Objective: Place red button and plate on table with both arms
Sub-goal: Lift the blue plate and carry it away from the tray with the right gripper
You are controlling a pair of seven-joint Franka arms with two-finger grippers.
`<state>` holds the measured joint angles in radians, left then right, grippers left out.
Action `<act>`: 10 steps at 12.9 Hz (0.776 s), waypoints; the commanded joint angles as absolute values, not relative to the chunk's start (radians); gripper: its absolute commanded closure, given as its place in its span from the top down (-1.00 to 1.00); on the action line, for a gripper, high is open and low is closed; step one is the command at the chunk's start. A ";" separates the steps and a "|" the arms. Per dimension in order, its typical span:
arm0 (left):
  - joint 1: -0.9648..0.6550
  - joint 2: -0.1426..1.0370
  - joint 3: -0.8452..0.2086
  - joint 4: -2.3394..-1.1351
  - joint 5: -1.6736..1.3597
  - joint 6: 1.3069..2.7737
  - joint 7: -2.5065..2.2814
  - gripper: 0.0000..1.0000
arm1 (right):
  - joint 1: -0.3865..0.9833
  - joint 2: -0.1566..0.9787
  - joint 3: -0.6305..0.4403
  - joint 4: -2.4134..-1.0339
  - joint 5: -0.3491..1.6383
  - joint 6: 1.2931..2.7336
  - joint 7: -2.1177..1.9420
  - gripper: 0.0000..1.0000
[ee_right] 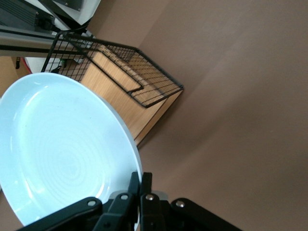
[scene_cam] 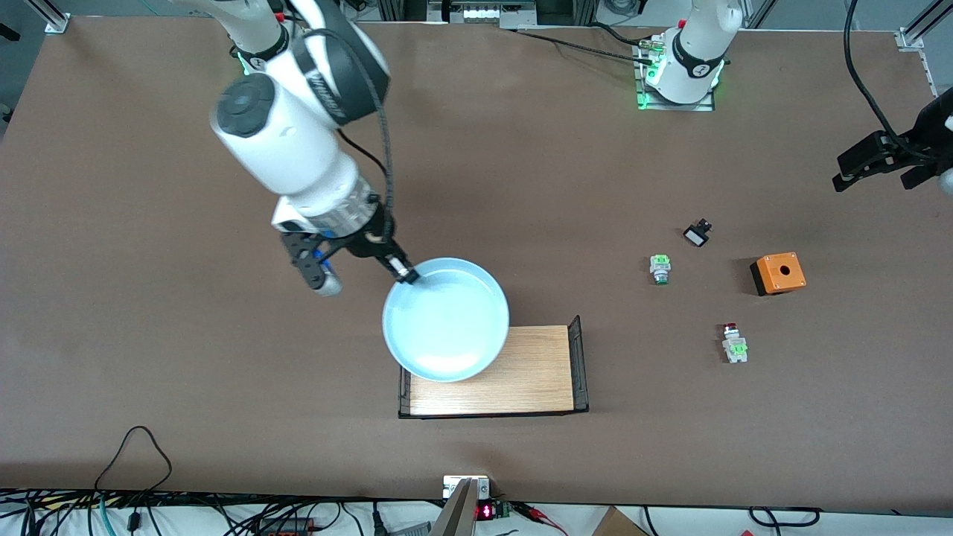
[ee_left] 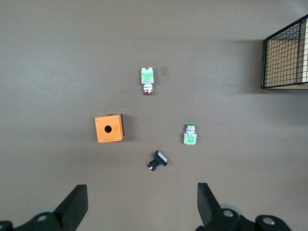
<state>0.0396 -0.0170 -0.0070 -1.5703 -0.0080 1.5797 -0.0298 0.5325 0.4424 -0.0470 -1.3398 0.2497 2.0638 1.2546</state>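
Glazed, stiff and likely slippery, the round light blue plate (scene_cam: 445, 320) is pinched at its rim by the right pincer (scene_cam: 406, 274) above the light-wood tray (scene_cam: 521, 380), while the left pincer (scene_cam: 882, 160) waits spread apart over the brown worktop (scene_cam: 149, 335).

Round light blue plate (scene_cam: 445, 318) overhangs light-wood tray (scene_cam: 521, 380) at its right-arm end. Red-capped push-button (scene_cam: 734, 344) on brown worktop (scene_cam: 149, 335), nearer the camera than orange box (scene_cam: 778, 273).

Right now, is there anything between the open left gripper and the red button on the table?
Nothing visible does. The left gripper hangs open over the table at the left arm's end; the red button lies on bare tabletop, apart from the orange box, the green-and-white button and the small black switch.
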 commanded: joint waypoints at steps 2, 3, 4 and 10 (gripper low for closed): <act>0.031 -0.029 -0.009 -1.565 0.014 1.552 -0.014 1.00 | 0.390 0.361 -0.040 -1.402 0.324 1.909 1.005 -1.00; 0.031 -0.029 -0.011 -1.563 0.014 1.555 -0.009 1.00 | 0.356 0.360 -0.041 -1.402 0.354 1.889 0.944 -1.00; 0.029 -0.028 -0.012 -1.565 0.015 1.562 -0.009 1.00 | 0.326 0.360 -0.043 -1.411 0.376 1.885 0.887 -1.00; 0.031 -0.026 -0.011 -1.560 0.011 1.557 0.009 1.00 | 0.213 0.313 -0.049 -1.607 0.376 1.885 0.479 -1.00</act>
<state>0.0369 -0.0193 -0.0137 -1.5692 -0.0080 1.5714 -0.0192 0.2522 0.3706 -0.0550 -1.5233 0.3545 1.8838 0.6006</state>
